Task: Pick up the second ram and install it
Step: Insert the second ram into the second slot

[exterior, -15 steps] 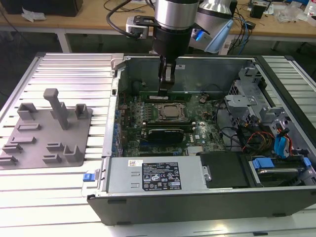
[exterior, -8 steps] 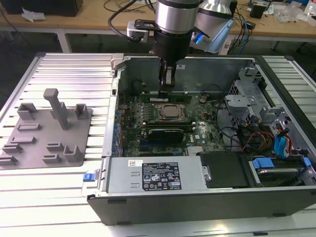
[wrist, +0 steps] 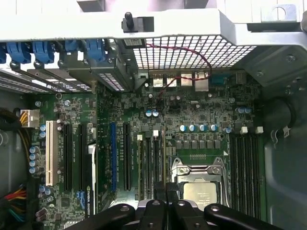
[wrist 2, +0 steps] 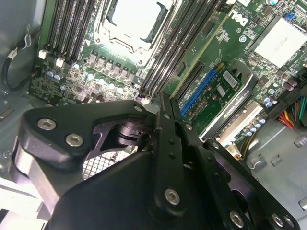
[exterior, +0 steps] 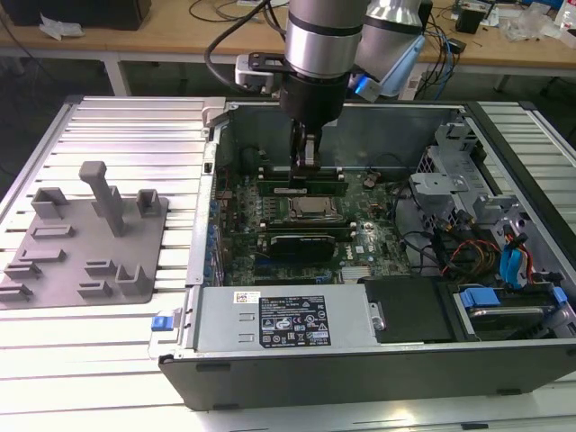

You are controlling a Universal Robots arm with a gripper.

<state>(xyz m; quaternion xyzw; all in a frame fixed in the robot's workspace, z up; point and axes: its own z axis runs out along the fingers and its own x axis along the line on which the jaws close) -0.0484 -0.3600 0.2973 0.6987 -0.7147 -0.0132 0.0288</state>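
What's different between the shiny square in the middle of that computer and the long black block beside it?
The CPU socket is a square, silvery metal frame; the graphics card is long, narrow and black. The socket lies flat; the card stands on edge. Both sit on the motherboard.

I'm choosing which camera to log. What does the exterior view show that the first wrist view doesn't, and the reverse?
The exterior view adds the gray holder tray beside the computer case, the labelled power supply and the drive bays with blue tabs. The first wrist view adds the mesh grille, a red wire across it, the blue card clips and a white expansion slot. Both show the end effector low inside the case, next to the CPU socket.
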